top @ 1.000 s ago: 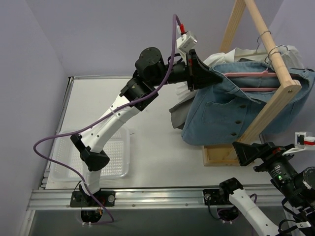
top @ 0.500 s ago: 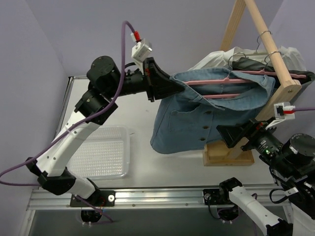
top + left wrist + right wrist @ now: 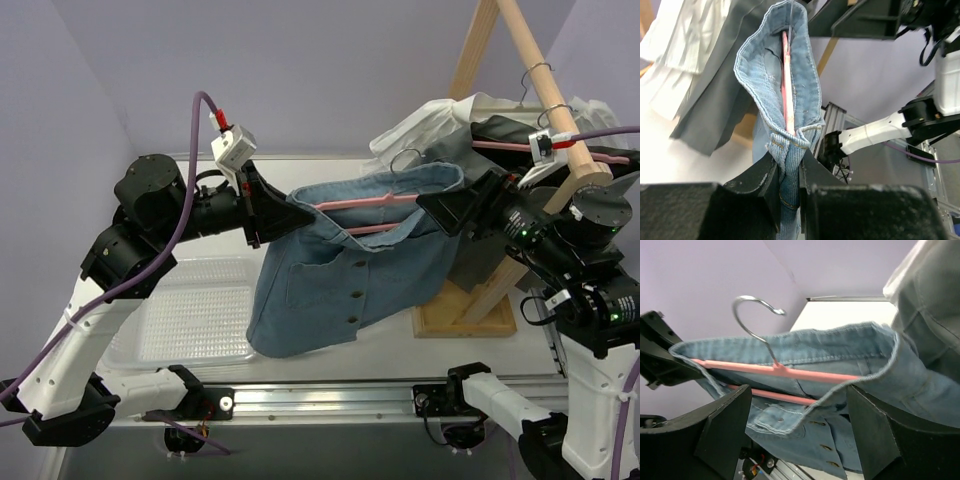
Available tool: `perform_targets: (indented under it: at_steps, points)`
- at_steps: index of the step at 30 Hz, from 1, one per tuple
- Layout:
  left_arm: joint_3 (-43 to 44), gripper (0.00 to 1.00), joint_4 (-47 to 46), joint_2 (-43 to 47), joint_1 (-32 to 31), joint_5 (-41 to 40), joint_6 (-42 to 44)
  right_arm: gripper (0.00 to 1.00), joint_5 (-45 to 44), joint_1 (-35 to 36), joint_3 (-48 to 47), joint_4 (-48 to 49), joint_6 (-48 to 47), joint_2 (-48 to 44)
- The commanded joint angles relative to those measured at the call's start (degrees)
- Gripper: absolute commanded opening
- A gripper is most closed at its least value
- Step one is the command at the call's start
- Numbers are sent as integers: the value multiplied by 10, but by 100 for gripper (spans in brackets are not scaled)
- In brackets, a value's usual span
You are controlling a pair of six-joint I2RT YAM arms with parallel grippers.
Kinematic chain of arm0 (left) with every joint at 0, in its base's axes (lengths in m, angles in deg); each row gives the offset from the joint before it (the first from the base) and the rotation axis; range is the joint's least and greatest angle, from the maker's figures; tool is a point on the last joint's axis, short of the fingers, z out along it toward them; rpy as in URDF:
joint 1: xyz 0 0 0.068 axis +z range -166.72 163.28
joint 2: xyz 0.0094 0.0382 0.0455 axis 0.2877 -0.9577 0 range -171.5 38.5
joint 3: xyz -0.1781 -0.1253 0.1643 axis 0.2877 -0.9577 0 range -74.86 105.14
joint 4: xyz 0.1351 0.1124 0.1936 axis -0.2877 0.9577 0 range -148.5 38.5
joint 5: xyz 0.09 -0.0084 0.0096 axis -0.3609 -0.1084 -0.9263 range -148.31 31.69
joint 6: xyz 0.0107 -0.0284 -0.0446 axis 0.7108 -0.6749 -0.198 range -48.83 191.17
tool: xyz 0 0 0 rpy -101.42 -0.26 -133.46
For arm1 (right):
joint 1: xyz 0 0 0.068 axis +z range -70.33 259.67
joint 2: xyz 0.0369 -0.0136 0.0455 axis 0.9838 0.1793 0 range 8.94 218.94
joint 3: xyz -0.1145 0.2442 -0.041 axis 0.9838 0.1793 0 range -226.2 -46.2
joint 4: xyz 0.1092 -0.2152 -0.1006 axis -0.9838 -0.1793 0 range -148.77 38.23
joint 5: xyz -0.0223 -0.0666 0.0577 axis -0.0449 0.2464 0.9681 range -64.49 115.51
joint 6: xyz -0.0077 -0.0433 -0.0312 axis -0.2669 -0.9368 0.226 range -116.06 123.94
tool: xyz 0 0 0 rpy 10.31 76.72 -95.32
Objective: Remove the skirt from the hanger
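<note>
The blue denim skirt (image 3: 340, 275) hangs on a pink hanger (image 3: 360, 203) with a metal hook (image 3: 400, 158), held in the air left of the wooden rack (image 3: 530, 50). My left gripper (image 3: 265, 212) is shut on the left end of the skirt's waistband (image 3: 785, 150), with the hanger's end (image 3: 787, 90) just beyond its tips (image 3: 788, 172). My right gripper (image 3: 452, 208) is open at the skirt's right end. In the right wrist view the waistband edge (image 3: 840, 392) and the lower hanger bar (image 3: 780, 397) lie between its spread fingers (image 3: 725, 430). The hook (image 3: 747, 310) hangs free.
White and grey garments (image 3: 440, 125) still hang on the rack behind the skirt. The rack's wooden base (image 3: 465, 318) sits at the right. A clear plastic tray (image 3: 195, 315) lies at the left under the left arm.
My left gripper has pulled the skirt and hanger leftward, away from the rack rod. My right arm has risen from beside the rack's base to the skirt's right end.
</note>
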Motion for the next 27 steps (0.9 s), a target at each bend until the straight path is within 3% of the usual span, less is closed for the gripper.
perform_targets:
  at_steps: [1,9,14,17,21,24,27]
  points:
    - [-7,2,14,32,5,-42,16,71,91,-17,1,92,31,3]
    - [-7,2,27,33,6,-64,10,62,132,-15,68,186,92,8]
    - [7,2,29,24,6,-74,8,59,112,1,92,203,89,20]
    - [12,2,36,20,5,-84,8,57,50,69,114,216,77,43]
    - [15,2,45,19,6,-94,10,54,-166,267,103,191,30,78]
    - [14,2,52,24,6,-99,14,54,-254,354,87,171,5,98]
    - [15,2,61,28,10,-98,16,53,-327,382,99,172,-6,95]
